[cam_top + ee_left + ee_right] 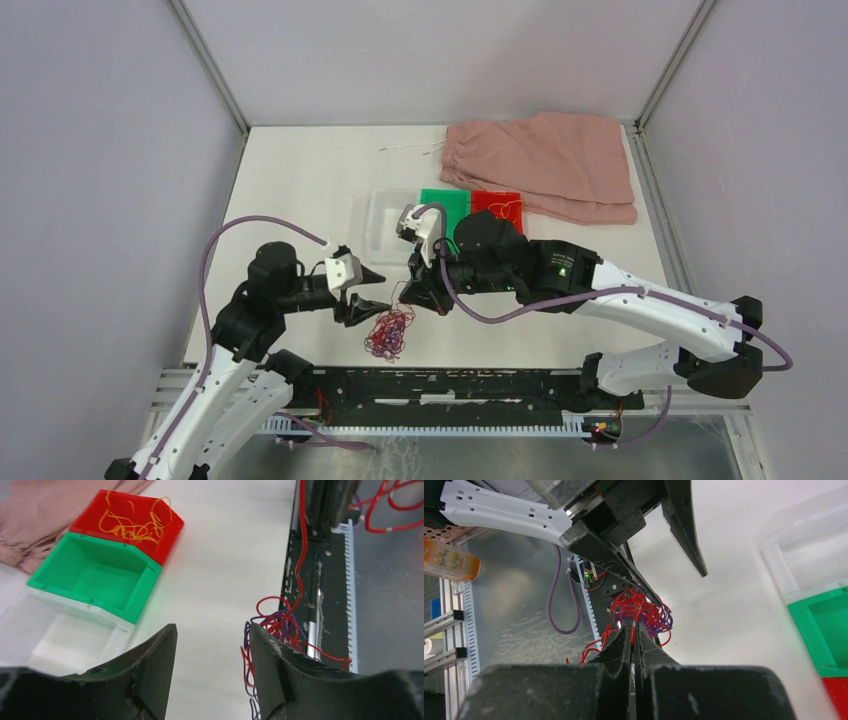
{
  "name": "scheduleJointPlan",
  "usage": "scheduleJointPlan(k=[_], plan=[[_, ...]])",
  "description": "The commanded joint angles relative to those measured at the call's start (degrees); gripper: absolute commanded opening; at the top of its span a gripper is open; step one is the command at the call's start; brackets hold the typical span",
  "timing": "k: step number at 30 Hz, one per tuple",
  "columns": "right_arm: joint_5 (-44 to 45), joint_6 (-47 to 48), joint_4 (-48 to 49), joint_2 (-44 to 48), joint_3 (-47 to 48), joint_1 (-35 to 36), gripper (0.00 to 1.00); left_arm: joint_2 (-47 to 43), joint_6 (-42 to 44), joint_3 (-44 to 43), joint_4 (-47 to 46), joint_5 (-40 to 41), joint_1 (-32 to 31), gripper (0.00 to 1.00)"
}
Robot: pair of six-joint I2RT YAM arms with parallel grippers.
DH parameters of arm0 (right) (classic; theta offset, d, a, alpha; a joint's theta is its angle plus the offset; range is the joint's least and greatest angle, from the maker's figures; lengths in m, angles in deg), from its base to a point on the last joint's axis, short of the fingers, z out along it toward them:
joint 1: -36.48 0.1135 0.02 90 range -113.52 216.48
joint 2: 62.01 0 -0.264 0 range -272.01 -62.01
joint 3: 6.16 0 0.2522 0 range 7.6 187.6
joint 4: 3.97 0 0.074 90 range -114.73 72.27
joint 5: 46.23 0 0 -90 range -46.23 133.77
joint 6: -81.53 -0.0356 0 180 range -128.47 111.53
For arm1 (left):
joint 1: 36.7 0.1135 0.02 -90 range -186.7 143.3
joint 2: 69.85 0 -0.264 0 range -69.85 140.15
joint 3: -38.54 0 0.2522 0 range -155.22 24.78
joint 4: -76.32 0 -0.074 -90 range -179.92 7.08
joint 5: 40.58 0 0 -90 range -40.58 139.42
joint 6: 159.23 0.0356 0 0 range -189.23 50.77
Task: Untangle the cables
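A clump of red and dark purple cables [388, 335] hangs in the air near the table's front edge. My right gripper [410, 296] is just above and behind it, shut on a red strand [632, 631] that runs down to the clump [642, 612]. My left gripper [385, 290] is open and empty, a little above the clump's left side. In the left wrist view the clump [279, 625] sits just beyond the right finger [272, 670], outside the open jaws [212, 627]. Yellow-orange cables [132, 525] lie in the red bin [497, 205].
A green bin [445, 207] and a clear bin [383, 218] stand beside the red bin behind the grippers. Pink cloth [545, 160] with a white drawstring [410, 148] lies at the back right. The black rail [450, 385] runs along the front edge.
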Motion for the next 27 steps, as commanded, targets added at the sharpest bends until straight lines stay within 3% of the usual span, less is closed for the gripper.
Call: scheduleJointPlan(k=[1,2,4,11,15,21,24,27], plan=[[-1.7,0.3,4.0,1.6,3.0,0.3,0.0,1.7,8.5,-2.9,10.7,-9.5,-0.1,0.5],[-2.0,0.0,4.2,1.8,3.0,0.3,0.0,1.8,8.7,-3.2,11.4,-9.9,-0.2,0.43],[-2.5,-0.2,4.5,1.9,3.0,0.3,0.0,1.9,8.2,-3.6,11.5,-10.1,-0.2,0.37],[-2.7,-0.4,4.4,2.9,2.8,0.3,0.0,1.5,9.4,-3.5,11.5,-11.5,-0.1,0.68],[-2.8,-0.6,4.7,3.0,2.5,0.3,0.0,1.8,6.1,-2.3,6.9,-10.1,-0.2,0.71],[-2.6,-0.6,5.7,2.8,2.7,0.3,0.0,-1.0,1.4,2.3,-5.6,-1.9,-0.2,0.65],[-2.7,-0.7,5.9,2.7,2.7,0.3,0.0,-2.0,4.4,2.6,-4.6,-0.4,-0.1,0.59],[-2.5,-0.6,5.8,2.9,2.7,0.3,0.0,-1.9,9.5,1.5,0.7,-1.4,-0.1,0.42]])
